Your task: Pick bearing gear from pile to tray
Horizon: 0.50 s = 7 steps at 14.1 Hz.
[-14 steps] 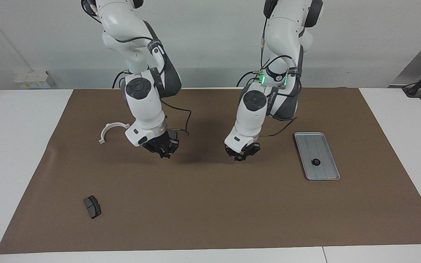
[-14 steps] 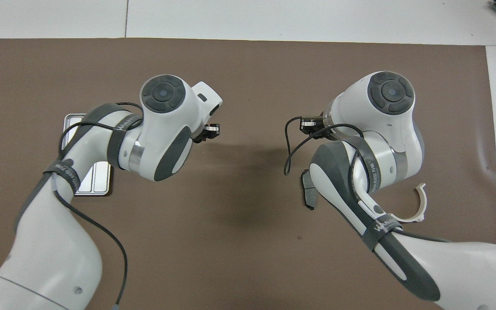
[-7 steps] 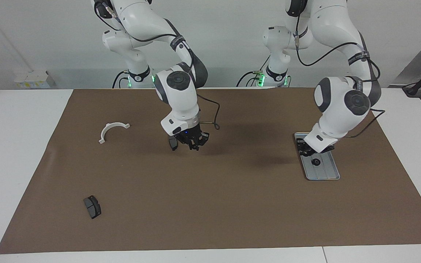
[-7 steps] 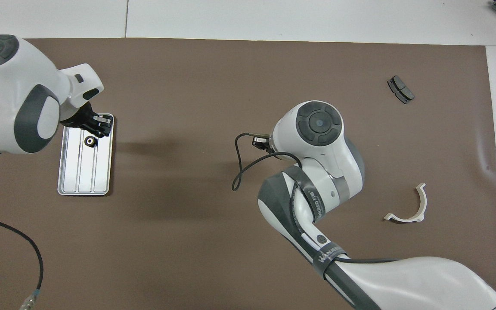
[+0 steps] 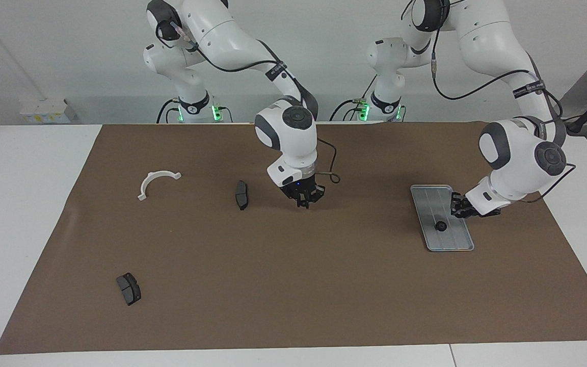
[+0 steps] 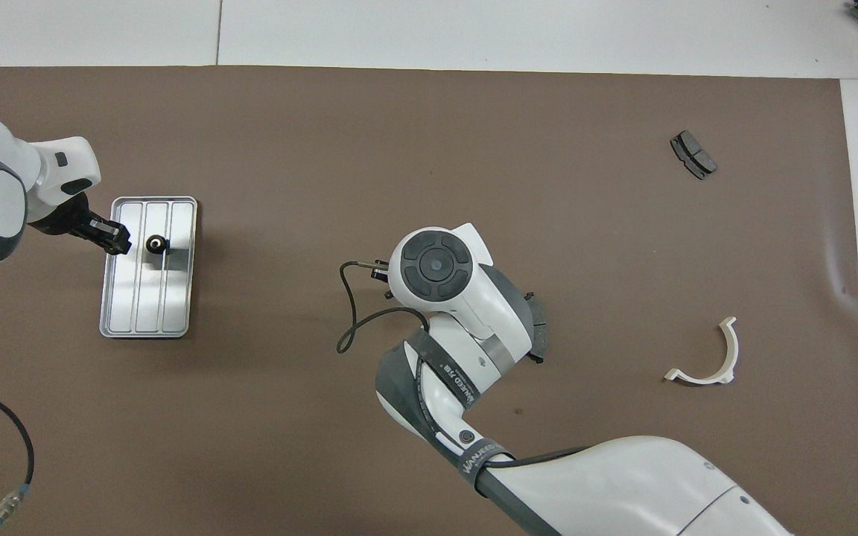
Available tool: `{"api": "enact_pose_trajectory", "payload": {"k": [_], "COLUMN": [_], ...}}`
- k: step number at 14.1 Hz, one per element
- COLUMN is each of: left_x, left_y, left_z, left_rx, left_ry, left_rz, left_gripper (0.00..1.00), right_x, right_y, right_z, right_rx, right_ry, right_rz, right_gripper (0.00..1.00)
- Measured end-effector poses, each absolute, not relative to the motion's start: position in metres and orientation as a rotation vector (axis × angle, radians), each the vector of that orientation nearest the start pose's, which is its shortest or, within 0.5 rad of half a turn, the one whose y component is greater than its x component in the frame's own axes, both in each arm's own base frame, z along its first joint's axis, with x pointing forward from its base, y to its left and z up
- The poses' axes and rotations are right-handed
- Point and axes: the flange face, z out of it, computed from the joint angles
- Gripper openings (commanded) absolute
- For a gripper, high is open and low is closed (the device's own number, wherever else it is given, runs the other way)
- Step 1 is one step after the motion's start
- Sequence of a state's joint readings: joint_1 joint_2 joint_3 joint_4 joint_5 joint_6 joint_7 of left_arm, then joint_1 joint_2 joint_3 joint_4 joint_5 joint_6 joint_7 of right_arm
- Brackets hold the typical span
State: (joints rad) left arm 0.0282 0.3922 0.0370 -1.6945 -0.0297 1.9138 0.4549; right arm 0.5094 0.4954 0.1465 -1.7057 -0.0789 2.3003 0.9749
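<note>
The silver tray (image 5: 451, 239) lies on the brown mat toward the left arm's end; it also shows in the overhead view (image 6: 135, 313). A small black ring (image 5: 441, 226) sits in it, also seen from above (image 6: 155, 243). My left gripper (image 5: 459, 206) hangs low over the tray's rim beside the ring, apart from it (image 6: 110, 238). My right gripper (image 5: 303, 199) hangs over the bare mat's middle, hidden under its wrist in the overhead view. The pile is scattered: a white half-ring bracket (image 5: 157, 182) and two dark brake pads (image 5: 241, 194) (image 5: 128, 288).
The brown mat (image 5: 293, 285) covers most of the white table. In the overhead view one brake pad (image 6: 541, 331) is half hidden by the right arm, the other pad (image 6: 693, 154) lies far from the robots, and the bracket (image 6: 704, 357) lies toward the right arm's end.
The left gripper moved from over the tray's end to its rim beside the ring. The right gripper moved toward the mat's middle, away from the brake pad, which now shows fully in the facing view.
</note>
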Motion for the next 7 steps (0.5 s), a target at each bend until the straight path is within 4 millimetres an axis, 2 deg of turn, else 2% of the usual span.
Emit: {"api": "enact_pose_trajectory", "payload": {"k": [1,2,3,4,5,7], "left_x": [0.639,0.640,0.640,0.641,0.642,0.645], "left_y": [0.035,0.034,0.032,0.030,0.029,0.026], "left_z": [0.355,0.356,0.356,0.357,0.359,0.366], "left_rx": [-3.130,-3.130,-3.130,-3.129,-3.128,-3.125], "left_ry": [0.607,0.611,0.615,0.620,0.624,0.631], "left_rz": [0.261,0.259,0.256,0.251,0.242,0.219], "left_gripper": [0.73,0.82,0.85,0.86,0.86,0.86], "right_x": [0.548,0.550,0.551,0.552,0.553,0.557], "right_y": [0.406,0.407,0.408,0.407,0.407,0.404], "right_z": [0.312,0.308,0.306,0.306,0.308,0.311], "right_rx": [-3.023,-3.014,-3.009,-3.009,-3.009,-3.007], "right_ry": [0.444,0.442,0.441,0.442,0.441,0.445], "right_rz": [-0.104,-0.113,-0.119,-0.121,-0.126,-0.142], "right_gripper": [0.24,0.46,0.72,0.92,1.00,1.00]}}
